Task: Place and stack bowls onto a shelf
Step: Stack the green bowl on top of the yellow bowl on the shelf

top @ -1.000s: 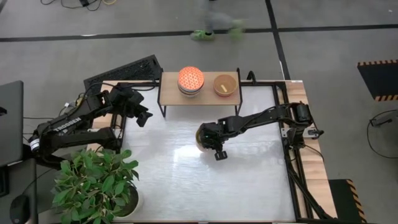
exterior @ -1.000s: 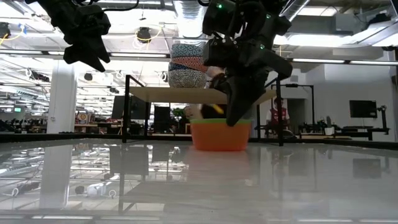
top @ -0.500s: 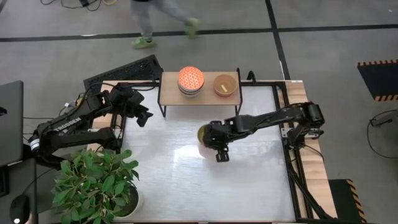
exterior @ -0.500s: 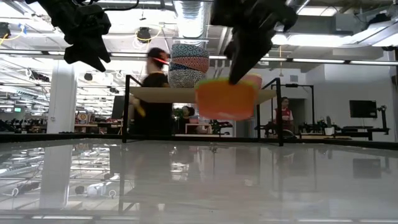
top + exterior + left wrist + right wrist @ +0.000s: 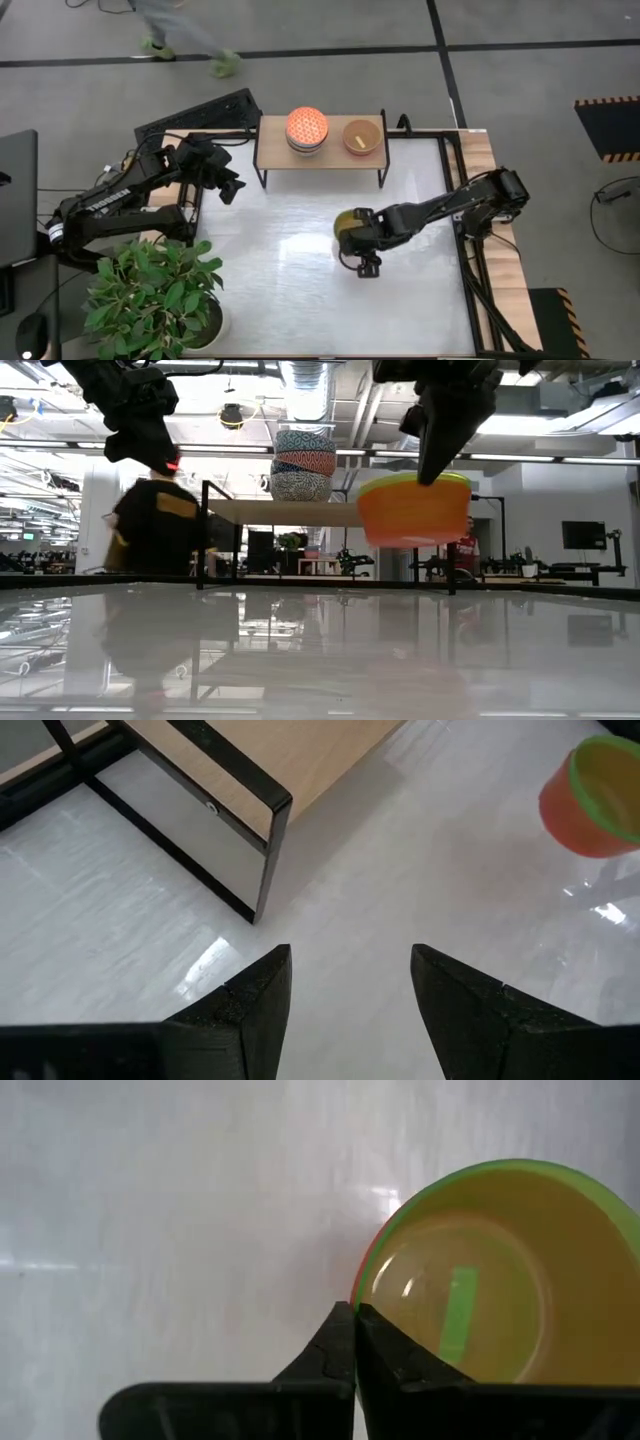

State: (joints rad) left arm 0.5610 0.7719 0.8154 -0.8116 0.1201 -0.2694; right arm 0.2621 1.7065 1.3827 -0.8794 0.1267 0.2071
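My right gripper (image 5: 354, 237) is shut on a bowl (image 5: 347, 225) that is orange outside and olive-yellow inside, above the middle of the table; the low view shows the bowl (image 5: 413, 510) in the air. The shelf (image 5: 335, 156), a wood plank on black legs, stands at the table's far edge. It bears a stack of four patterned bowls (image 5: 306, 130) on the left and a single tan bowl (image 5: 362, 137) on the right. My left gripper (image 5: 232, 190) hangs open in the air off the shelf's left end, holding nothing. My right gripper pinches the bowl's rim (image 5: 362, 1285) between its two fingers, one finger inside the bowl and one outside. The fingers come steeply from above, slanting from the table's right. The bowl hangs below them, mouth up and slightly tilted, lifted clear of the table.
A potted plant (image 5: 155, 290) stands at the table's near left corner. A black ridged panel (image 5: 200, 115) lies left of the shelf. A person (image 5: 155, 525) walks past beyond the far edge. The white tabletop (image 5: 280, 290) lies bare before the shelf.
My right gripper has risen and gone toward the table's right and near edges, rolling at the wrist, still shut on the bowl. The bowl, which stood on the table, is now lifted clear. The person behind the table has walked leftward.
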